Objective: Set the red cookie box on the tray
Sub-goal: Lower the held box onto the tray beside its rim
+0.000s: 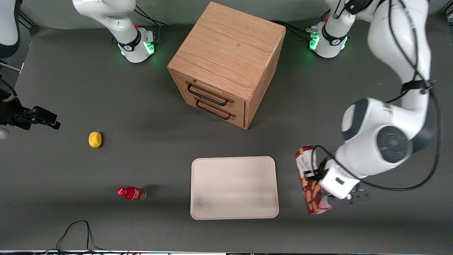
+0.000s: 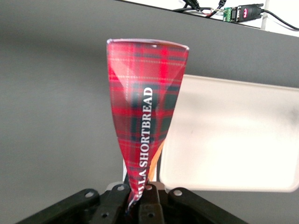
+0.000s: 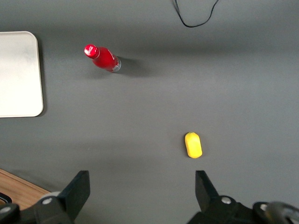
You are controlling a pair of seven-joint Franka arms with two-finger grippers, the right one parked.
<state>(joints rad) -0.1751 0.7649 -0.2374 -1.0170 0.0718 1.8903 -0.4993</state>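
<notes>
Currently red cookie box [image 1: 311,180] sits pinched in the jaws of the gripper [image 1: 320,177], held just beside the tray [image 1: 234,187], at its 3 o'clock edge, toward the working arm's end of the surface [image 1: 70,88]. Wrist view shows the box [image 2: 147,121] plaid-sided, clamped at its near end between the closed fingers [image 2: 149,198], tray [image 2: 233,135] next to it. Tray bare. Wooden drawer cabinet [image 1: 226,65] at 12 o'clock from tray, farther from the front camera. Small red bottle [image 1: 131,193] lies at tray's 9 o'clock; yellow lemon-like object [image 1: 95,139] at about 10 o'clock, toward the parked arm's end.
</notes>
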